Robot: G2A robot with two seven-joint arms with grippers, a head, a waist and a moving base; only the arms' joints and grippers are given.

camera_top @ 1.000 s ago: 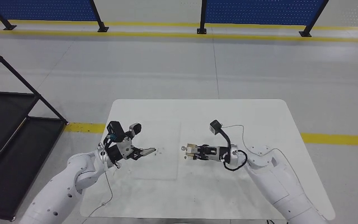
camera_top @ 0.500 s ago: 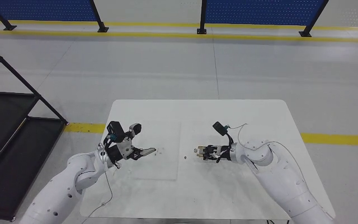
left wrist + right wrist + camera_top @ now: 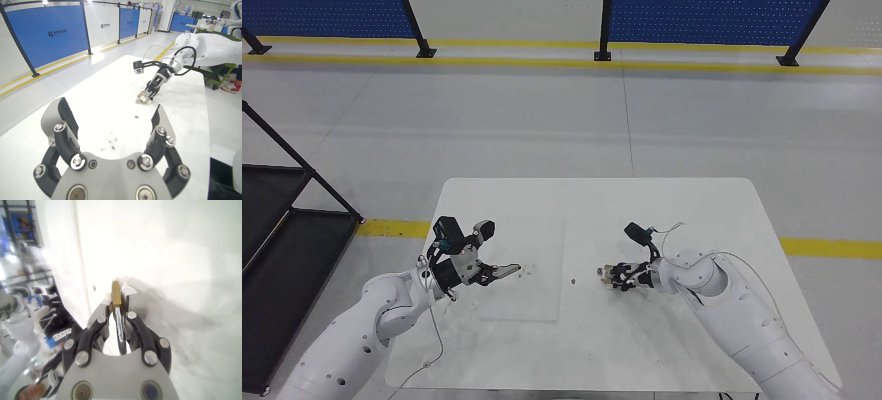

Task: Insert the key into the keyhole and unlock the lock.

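Note:
A brass padlock [image 3: 116,294] with a steel shackle [image 3: 120,330] is clamped edge-on in my right gripper [image 3: 117,296], which is shut on it. In the top view that gripper [image 3: 610,273] sits right of the table's middle, angled down with the padlock [image 3: 603,272] low over the surface. From the left wrist view, a small round silvery piece [image 3: 137,101], apparently the key's head, sticks out of the padlock [image 3: 144,98]. My left gripper [image 3: 110,103] is open and empty, hovering over the left half of the table [image 3: 504,270].
A small brown speck [image 3: 571,281] lies on the white table [image 3: 672,210] between the grippers. A faint rectangular sheet [image 3: 542,300] covers the left-centre area. A black rack [image 3: 282,230] stands on the floor off the table's left side.
My right arm has drawn back to the right with the padlock and tipped down toward the table. The left arm has stayed still.

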